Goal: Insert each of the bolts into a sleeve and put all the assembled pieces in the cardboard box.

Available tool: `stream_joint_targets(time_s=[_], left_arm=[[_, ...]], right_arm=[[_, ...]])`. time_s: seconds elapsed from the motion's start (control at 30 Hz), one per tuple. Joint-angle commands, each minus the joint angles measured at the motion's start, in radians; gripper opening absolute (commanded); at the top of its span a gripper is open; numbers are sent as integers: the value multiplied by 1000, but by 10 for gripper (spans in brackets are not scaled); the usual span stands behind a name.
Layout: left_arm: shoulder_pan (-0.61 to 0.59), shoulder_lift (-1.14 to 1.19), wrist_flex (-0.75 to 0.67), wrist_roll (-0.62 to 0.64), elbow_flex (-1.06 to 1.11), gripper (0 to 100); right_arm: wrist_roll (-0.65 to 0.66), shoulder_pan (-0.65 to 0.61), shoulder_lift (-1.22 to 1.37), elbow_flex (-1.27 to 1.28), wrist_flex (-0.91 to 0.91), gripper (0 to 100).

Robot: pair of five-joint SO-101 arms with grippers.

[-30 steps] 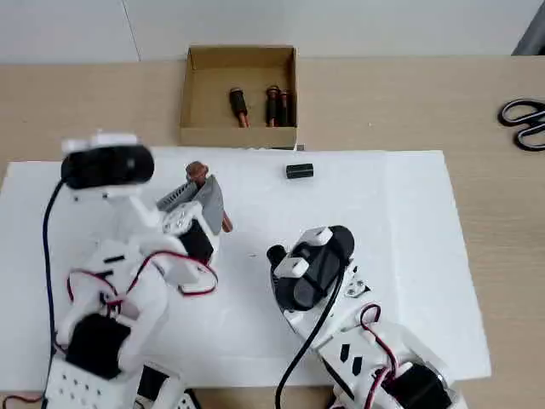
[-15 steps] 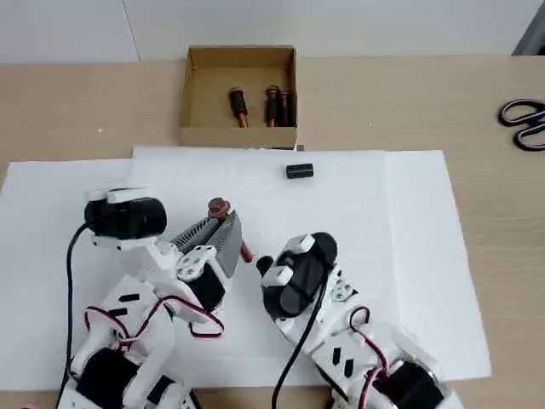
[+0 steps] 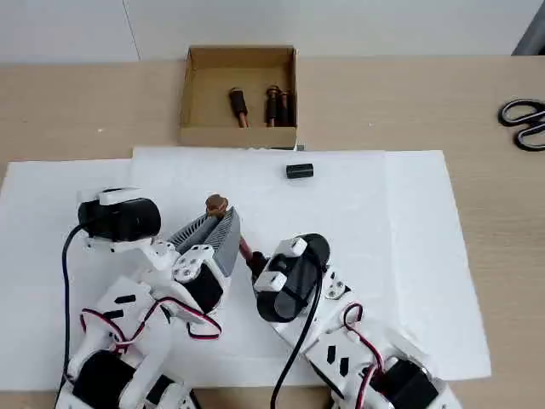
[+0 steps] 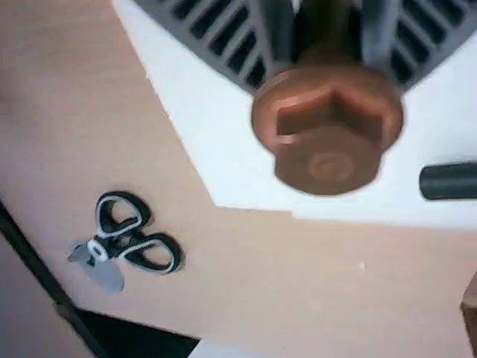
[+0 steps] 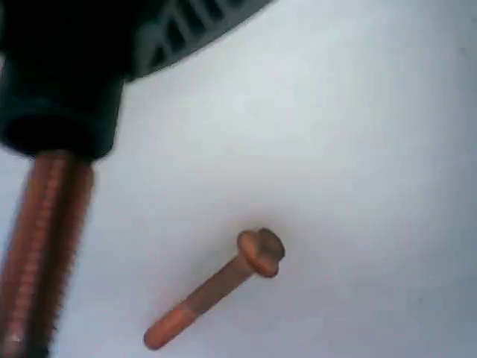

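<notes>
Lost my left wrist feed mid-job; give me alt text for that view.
The left claw grips a copper bolt, its hex head facing the camera. Beyond it lie the white sheet with a black sleeve near its edge, and scissors on the wooden table.

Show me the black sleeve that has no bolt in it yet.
The sleeve lying alone on the white sheet near the cardboard box. Those in the box already sit on bolts; another rides the held bolt.
</notes>
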Motion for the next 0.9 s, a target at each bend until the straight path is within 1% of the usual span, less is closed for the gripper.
stream_joint_targets(time_s=[0.0, 0.17, 0.3, 0.4, 0.47, 0.63, 0.87], left_arm=[[8, -14, 0, 6, -50, 6], [14, -9, 0, 55, -45, 6], [44, -9, 0, 57, -45, 6], [44, -9, 8, 57, -44, 6], [48, -9, 35, 57, -44, 6], [115, -9, 157, 49, -48, 6], [129, -9, 224, -74, -47, 6]], right_arm=[[15, -4, -4, -9, -28, 3], [31, -4, -5, -9, -30, 3], [31, -4, -7, -11, -30, 3], [31, -4, -7, -11, -31, 3], [31, -4, -7, -11, -58, 3], [32, -4, -1, -11, -117, 3], [32, -1, -1, -34, -120, 3]])
